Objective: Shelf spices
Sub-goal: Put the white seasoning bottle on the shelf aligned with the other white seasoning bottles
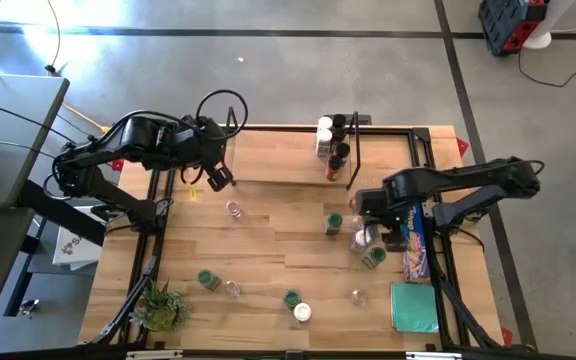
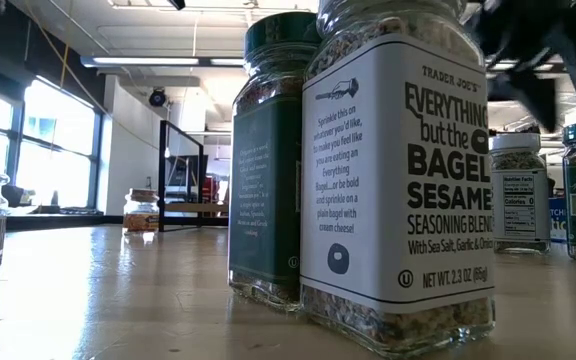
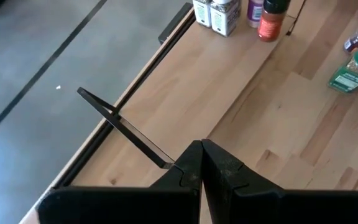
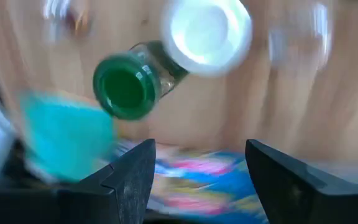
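We list: pale wooden shelf (image 1: 278,160) board, thin black wire frames; green-lidded jar (image 4: 126,84); white-lidded jar (image 4: 207,31); red-filled, black-capped jar (image 3: 270,17); white-labelled seasoning jar (image 2: 398,170), black lettering; blue multicoloured box (image 1: 415,240); teal pad (image 1: 413,305).

Right wrist view's jars (image 4: 129,87) motion-blurred
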{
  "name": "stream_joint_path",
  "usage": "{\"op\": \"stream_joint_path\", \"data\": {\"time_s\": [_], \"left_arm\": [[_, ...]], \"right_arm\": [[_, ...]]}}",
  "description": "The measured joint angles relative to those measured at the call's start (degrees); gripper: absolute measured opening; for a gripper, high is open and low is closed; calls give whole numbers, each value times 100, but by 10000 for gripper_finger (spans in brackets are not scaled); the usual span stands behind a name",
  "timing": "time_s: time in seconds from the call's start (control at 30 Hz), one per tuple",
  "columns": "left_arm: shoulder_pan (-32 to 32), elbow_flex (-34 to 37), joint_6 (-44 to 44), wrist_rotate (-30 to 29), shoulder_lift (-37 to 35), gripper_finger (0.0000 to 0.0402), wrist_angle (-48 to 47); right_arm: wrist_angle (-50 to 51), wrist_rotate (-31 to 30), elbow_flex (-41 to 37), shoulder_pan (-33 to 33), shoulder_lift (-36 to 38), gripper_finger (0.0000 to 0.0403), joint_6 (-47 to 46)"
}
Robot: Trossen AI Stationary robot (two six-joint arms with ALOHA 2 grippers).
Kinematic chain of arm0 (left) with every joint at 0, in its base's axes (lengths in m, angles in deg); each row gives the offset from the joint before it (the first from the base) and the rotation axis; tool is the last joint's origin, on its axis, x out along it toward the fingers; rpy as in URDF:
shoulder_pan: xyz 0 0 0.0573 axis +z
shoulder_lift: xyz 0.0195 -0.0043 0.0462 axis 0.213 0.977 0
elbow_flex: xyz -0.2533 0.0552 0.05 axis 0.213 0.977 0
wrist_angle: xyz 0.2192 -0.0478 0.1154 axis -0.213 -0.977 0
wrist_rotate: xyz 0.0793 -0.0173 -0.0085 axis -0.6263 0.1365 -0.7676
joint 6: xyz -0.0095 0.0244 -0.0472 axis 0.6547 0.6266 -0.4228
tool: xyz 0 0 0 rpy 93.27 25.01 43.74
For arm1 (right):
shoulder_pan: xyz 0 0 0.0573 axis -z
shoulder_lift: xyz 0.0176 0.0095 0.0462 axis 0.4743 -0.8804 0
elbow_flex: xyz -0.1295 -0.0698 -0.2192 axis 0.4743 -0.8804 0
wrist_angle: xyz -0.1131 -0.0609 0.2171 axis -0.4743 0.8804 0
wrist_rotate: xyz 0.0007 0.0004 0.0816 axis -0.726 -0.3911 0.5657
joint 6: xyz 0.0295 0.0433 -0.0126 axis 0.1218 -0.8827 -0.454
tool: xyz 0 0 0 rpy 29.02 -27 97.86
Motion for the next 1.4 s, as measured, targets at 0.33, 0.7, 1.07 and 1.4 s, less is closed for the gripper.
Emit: {"op": "stream_joint_path", "data": {"time_s": [0.33, 0.7, 1.07, 1.4], "left_arm": [[2, 0, -183, 18, 0, 3, 49], [4, 0, 33, 29, 0, 3, 50], [4, 0, 324, 71, 0, 3, 49], [4, 0, 327, 220, 0, 3, 50]], "right_arm": [[-1301, 483, -227, 48, 542, 244, -5328], [-1182, -164, -227, 124, 418, 298, -6808], [-1676, -179, -225, 52, -481, 300, -7743], [-1756, -144, -225, -124, -952, 299, -8173]]}}
